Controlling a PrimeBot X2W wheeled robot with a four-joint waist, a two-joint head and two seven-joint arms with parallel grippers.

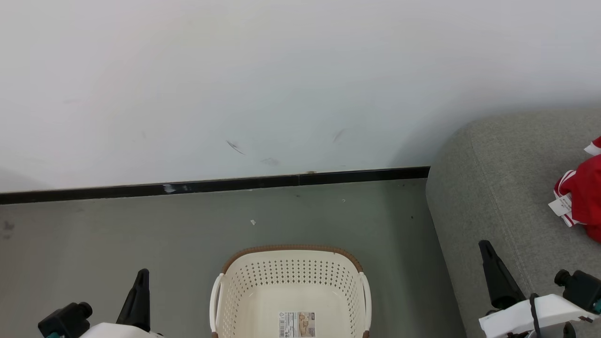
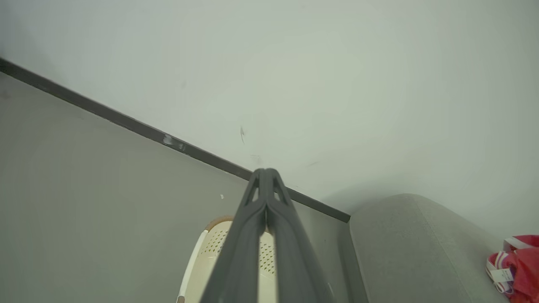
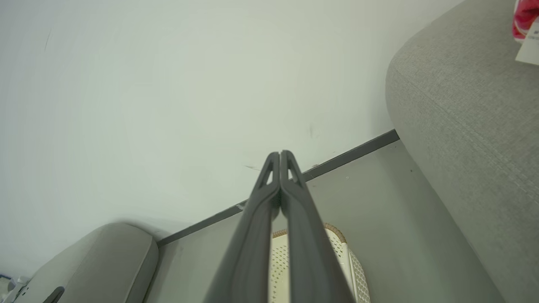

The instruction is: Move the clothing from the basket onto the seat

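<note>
clothing [image 1: 582, 197] on seat [image 1: 493, 188] (basket [image 1: 291, 291] bare)

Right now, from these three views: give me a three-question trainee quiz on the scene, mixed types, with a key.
1. Short answer: where does the red clothing lie?
2. True or false: the basket has a garment in it.
3. Pick one: the left gripper and right gripper are A) both open, B) both shut, C) left shut, right open.

Key
1. On the grey seat.
2. False; the visible bottom shows a label sticker and no fabric.
3. B.
</note>
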